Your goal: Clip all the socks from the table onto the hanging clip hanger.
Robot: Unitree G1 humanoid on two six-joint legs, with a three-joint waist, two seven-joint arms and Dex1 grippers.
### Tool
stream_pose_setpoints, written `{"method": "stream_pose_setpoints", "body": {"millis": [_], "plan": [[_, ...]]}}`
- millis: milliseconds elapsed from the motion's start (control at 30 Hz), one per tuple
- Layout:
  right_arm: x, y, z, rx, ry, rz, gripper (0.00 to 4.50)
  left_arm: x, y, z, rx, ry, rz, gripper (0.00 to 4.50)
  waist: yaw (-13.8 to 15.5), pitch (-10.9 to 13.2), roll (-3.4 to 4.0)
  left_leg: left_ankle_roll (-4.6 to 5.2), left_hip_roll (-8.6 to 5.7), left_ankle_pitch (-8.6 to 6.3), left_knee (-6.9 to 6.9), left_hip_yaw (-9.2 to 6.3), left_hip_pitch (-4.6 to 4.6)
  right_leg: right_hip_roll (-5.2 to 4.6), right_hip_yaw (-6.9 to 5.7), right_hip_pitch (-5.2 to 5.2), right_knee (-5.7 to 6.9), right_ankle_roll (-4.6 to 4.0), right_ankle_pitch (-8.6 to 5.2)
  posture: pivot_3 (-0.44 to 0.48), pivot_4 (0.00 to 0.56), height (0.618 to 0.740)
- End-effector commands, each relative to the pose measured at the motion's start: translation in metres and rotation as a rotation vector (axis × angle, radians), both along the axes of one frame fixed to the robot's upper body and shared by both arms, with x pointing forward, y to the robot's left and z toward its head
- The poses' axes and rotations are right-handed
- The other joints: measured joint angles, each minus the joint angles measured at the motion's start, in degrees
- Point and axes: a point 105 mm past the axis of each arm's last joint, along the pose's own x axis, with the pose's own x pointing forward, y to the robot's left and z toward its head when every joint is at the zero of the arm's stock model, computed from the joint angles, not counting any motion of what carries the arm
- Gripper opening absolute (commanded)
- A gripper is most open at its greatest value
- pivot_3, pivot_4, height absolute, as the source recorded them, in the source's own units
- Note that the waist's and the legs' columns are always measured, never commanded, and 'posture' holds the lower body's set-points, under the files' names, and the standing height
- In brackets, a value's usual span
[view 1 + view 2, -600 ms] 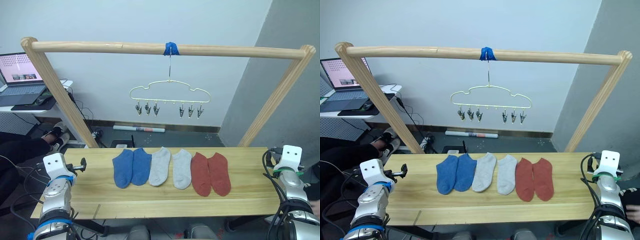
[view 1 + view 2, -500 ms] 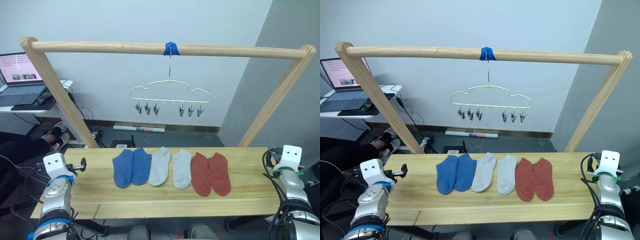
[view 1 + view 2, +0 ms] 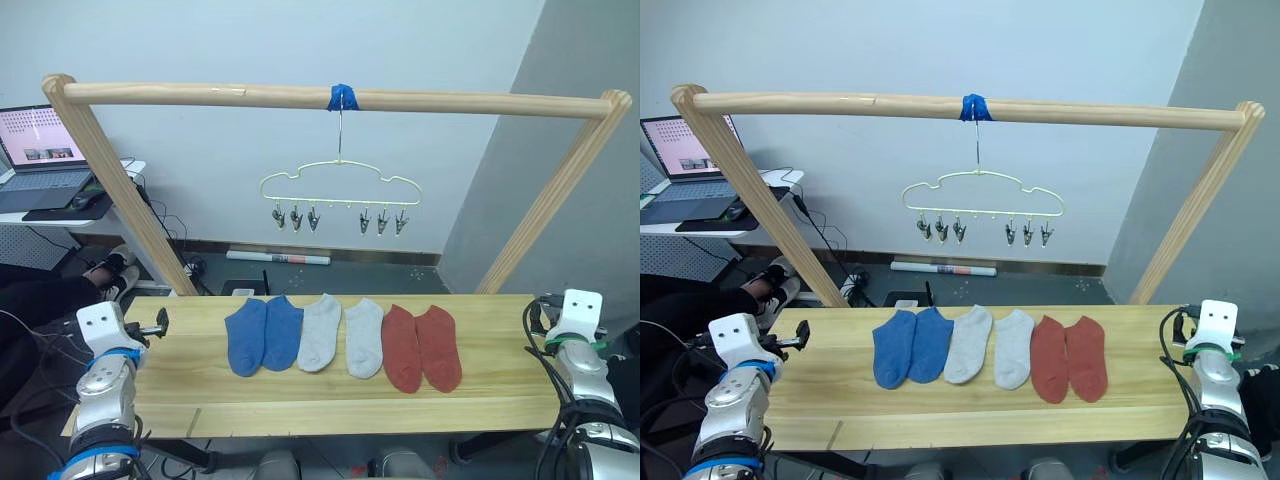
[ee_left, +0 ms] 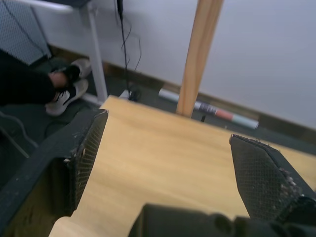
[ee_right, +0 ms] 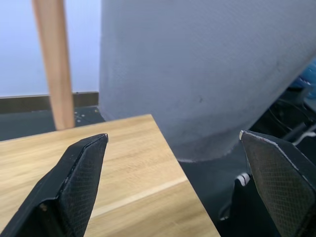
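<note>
Centrally, six socks on table, well apart from both gaping pincers, left pincer, right pincer.

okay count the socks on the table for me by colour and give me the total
Blue socks: 2
Light grey socks: 2
Rust red socks: 2
Total: 6 socks, lying in a row on the table; none is clipped to the hanger yet.

Left tool spread wide, right tool likewise (both empty), arms low
</note>
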Motion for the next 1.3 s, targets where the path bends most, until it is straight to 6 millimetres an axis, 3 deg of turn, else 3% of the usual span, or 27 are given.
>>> {"method": "stream_pose_setpoints", "body": {"millis": [33, 167, 367, 500, 633, 767, 1100, 1200, 1300], "plan": [[0.015, 0.019, 0.028, 0.002, -0.124, 0.116, 4.50, 0.012, -0.006, 0.051, -0.013, -0.202, -0.075, 4.47, -0.05, 0.04, 0.03, 0.00, 0.01, 0.00, -0.01, 0.01, 0.00, 0.00, 0.00, 0.00, 0.00, -0.04, -0.02, 0.039, 0.032, 0.740], [0.029, 0.075, 0.058, 0.043, -0.209, 0.442, 4.50, 0.017, -0.037, 0.080, -0.024, -0.277, -0.257, 4.47, -0.27, 0.28, 0.37, 0.00, 0.03, 0.00, -0.03, 0.03, 0.02, 0.00, 0.00, 0.00, 0.01, -0.06, -0.03, 0.016, 0.050, 0.740], [0.026, 0.164, 0.112, 0.090, -0.284, 0.923, 4.50, 0.035, -0.100, 0.119, 0.050, -0.301, -0.540, 4.47, -0.26, 1.25, 0.71, 0.00, 0.06, 0.00, -0.03, 0.06, 0.09, 0.02, 0.04, 0.04, 0.03, -0.06, -0.06, 0.004, 0.085, 0.740], [0.018, 0.219, 0.145, 0.093, -0.339, 1.175, 4.50, 0.050, -0.128, 0.138, 0.039, -0.351, -0.597, 4.47, -0.14, 2.01, 0.74, 0.00, 0.06, 0.00, -0.02, 0.05, 0.08, 0.03, 0.02, 0.04, 0.00, -0.06, -0.06, -0.015, 0.107, 0.740], [0.013, 0.265, 0.178, 0.137, -0.415, 1.337, 4.50, 0.067, -0.152, 0.143, 0.004, -0.374, -0.637, 4.47, -0.30, 3.23, 0.74, 0.00, 0.05, 0.00, -0.01, 0.05, 0.02, 0.04, 0.03, -0.02, 0.01, -0.05, -0.06, -0.018, 0.130, 0.740], [0.009, 0.285, 0.185, 0.141, -0.419, 1.400, 4.50, 0.074, -0.164, 0.146, -0.004, -0.395, -0.664, 4.47, -0.33, 4.31, 0.48, 0.00, 0.07, 0.00, -0.02, 0.00, -0.23, 0.05, -0.02, -0.21, -0.01, -0.04, -0.06, -0.023, 0.165, 0.740], [-0.009, 0.311, 0.192, 0.136, -0.434, 1.543, 4.50, 0.084, -0.169, 0.157, -0.032, -0.452, -0.660, 4.47, -0.04, 6.69, 0.39, -0.01, 0.09, 0.00, -0.02, -0.30, -1.10, 0.04, -0.35, -1.00, 0.02, -0.31, 0.10, -0.009, 0.190, 0.740], [-0.010, 0.316, 0.194, 0.138, -0.441, 1.557, 4.50, 0.084, -0.173, 0.158, -0.040, -0.463, -0.682, 3.89, -0.06, 7.00, 0.39, -0.02, 0.08, 0.00, -0.01, -0.40, -1.12, 0.04, -0.45, -1.00, 0.03, -0.31, 0.10, -0.010, 0.187, 0.740], [-0.009, 0.318, 0.194, 0.141, -0.440, 1.556, 4.50, 0.086, -0.177, 0.157, -0.032, -0.459, -0.691, 3.00, 0.00, 7.23, 0.32, -0.02, 0.08, 0.01, -0.01, -0.41, -1.12, 0.04, -0.47, -0.99, 0.05, -0.31, 0.10, -0.009, 0.186, 0.740]]}}
